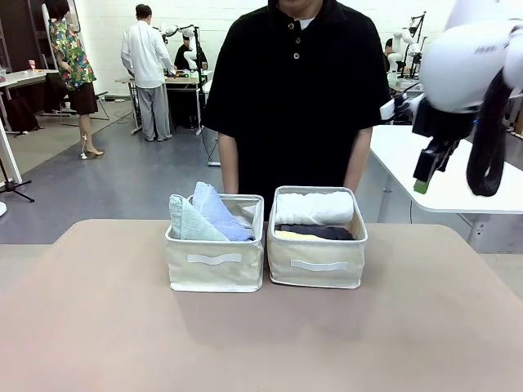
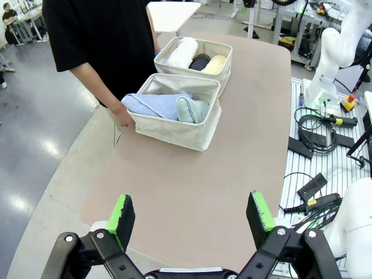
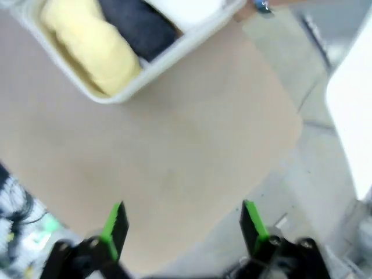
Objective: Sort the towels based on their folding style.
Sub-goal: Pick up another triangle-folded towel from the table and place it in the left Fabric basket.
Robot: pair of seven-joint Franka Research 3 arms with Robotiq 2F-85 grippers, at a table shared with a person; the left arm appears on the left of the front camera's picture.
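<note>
Both grippers empty, jaws apart: left gripper (image 2: 192,218) over bare table (image 2: 192,192), right gripper (image 3: 181,226) raised clear. Triangle towels (image 1: 208,216) in left bin (image 1: 216,265), rolled towels (image 1: 315,216) in right bin (image 1: 317,263). Looks sorted; person's hand (image 2: 122,115) touching left bin.

Two cream fabric bins (image 1: 216,273) touching side by side on a beige surface (image 1: 261,343), person in a black shirt (image 1: 298,90) behind them, grey floor (image 1: 98,180) beyond

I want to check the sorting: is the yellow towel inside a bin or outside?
Inside. The yellow towel lies in the bin beside the dark grey towel.
</note>
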